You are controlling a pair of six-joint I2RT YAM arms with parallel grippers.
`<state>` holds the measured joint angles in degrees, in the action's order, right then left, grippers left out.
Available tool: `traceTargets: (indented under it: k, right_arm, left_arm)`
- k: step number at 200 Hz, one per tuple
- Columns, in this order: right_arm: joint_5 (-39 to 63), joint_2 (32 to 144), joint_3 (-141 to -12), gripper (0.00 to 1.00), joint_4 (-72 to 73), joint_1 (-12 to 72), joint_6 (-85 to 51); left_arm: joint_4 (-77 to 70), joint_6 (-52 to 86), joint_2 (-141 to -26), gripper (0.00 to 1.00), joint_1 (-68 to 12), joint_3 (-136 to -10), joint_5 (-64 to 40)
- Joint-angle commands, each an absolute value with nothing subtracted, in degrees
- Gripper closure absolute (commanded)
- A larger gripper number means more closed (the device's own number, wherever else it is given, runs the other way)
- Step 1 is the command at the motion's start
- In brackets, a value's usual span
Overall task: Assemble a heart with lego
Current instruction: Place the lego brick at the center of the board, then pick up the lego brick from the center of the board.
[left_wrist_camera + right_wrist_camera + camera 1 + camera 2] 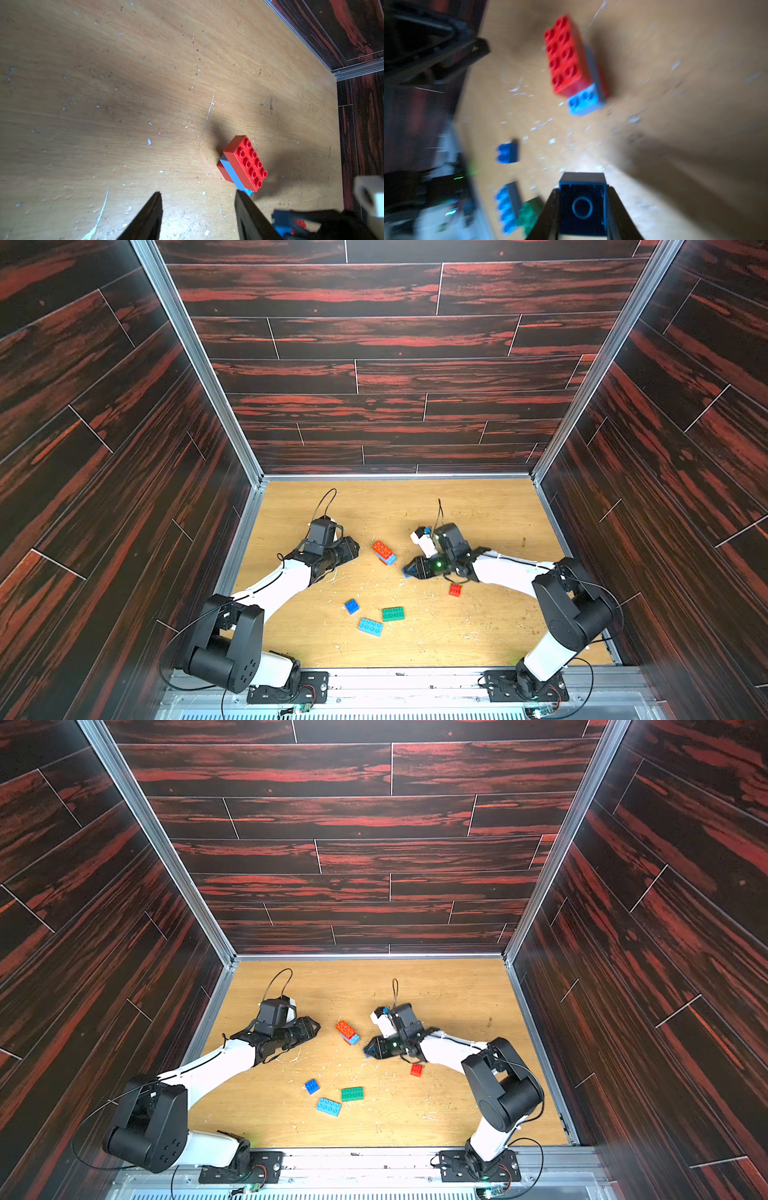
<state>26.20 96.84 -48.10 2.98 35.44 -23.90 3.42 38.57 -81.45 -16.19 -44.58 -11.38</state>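
The heart [384,552] [347,1031] is a small stack of joined lego: a red oblong on a light-blue oblong, with red showing underneath [245,164] [569,58]. My left gripper [353,549] [198,194] stands open just left of the stack, nothing between its fingers. My right gripper [409,570] [582,193] is shut on a dark-blue square brick [582,205], hollow underside toward the camera, just right of the stack. Loose on the table lie a dark-blue square [351,606], a green oblong [393,613], a light-blue oblong [370,626] and a red square [455,590].
The wooden table [478,635] is scuffed and flecked with white chips. Dark panelled walls with metal rails [249,531] close it in on three sides. Both arm bases sit at the front edge.
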Motion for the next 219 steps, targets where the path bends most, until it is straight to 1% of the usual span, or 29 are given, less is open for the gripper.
traceTargets:
  k: [1, 9, 43, 56, 66, 90, 106, 125, 136, 146, 170, 183, 196, 209, 219]
  right_arm:
    - [33.04, 98.00, -44.71, 0.72, 6.34, 36.10, -31.84]
    - [30.88, 97.83, -44.08, 0.68, 5.42, 36.00, -31.63]
    - [25.59, 97.13, -42.52, 0.57, 4.13, 34.83, -31.23]
    - [21.70, 97.22, -43.56, 0.55, 0.62, 34.55, -29.30]
    - [20.60, 96.82, -43.47, 0.52, -0.13, 34.35, -28.77]
    - [19.15, 95.31, -42.98, 0.51, -0.86, 33.19, -27.94]
    - [17.13, 94.46, -43.03, 0.53, -2.30, 33.07, -27.30]
    - [17.67, 93.74, -42.98, 0.57, -2.90, 32.87, -26.45]
    - [18.92, 93.17, -43.04, 0.57, -2.84, 32.96, -25.84]
    - [20.37, 92.08, -43.24, 0.54, -2.71, 33.05, -24.65]
    - [14.41, 87.59, -43.47, 0.52, -6.89, 32.09, -24.49]
    - [14.45, 84.11, -41.92, 0.49, -6.78, 29.38, -25.47]
    - [13.16, 81.00, -40.96, 0.47, -7.97, 27.99, -25.00]
    - [10.83, 78.43, -40.34, 0.40, -9.97, 27.68, -24.70]
    - [11.07, 76.82, -38.90, 0.36, -10.22, 26.45, -25.24]
  left_arm:
    - [3.46, 38.42, -79.74, 0.40, -15.91, -44.34, -11.73]
    - [3.13, 38.75, -79.84, 0.40, -15.95, -44.14, -11.98]
    - [3.42, 38.74, -79.23, 0.40, -15.94, -43.95, -12.05]
    - [4.02, 38.41, -78.94, 0.40, -15.92, -43.86, -11.63]
    - [4.28, 38.19, -78.86, 0.40, -15.98, -43.70, -11.47]
    - [4.83, 37.97, -78.74, 0.40, -15.92, -43.51, -11.35]
    - [4.92, 38.05, -78.64, 0.40, -15.99, -43.42, -11.35]
    - [5.27, 37.97, -78.55, 0.40, -16.14, -43.42, -11.44]
    - [5.62, 37.97, -78.48, 0.40, -16.38, -43.33, -11.57]
    - [5.88, 37.61, -77.95, 0.40, -17.17, -43.03, -11.65]
    - [9.19, 33.33, -75.14, 0.39, -23.98, -44.13, -8.48]
    - [14.01, 29.03, -75.06, 0.38, -28.72, -46.37, -4.94]
    - [18.80, 24.54, -76.50, 0.38, -32.46, -48.79, -3.67]
    - [21.17, 20.97, -77.99, 0.38, -36.30, -50.37, -2.36]
    - [22.34, 18.81, -79.73, 0.38, -39.94, -51.87, -0.57]
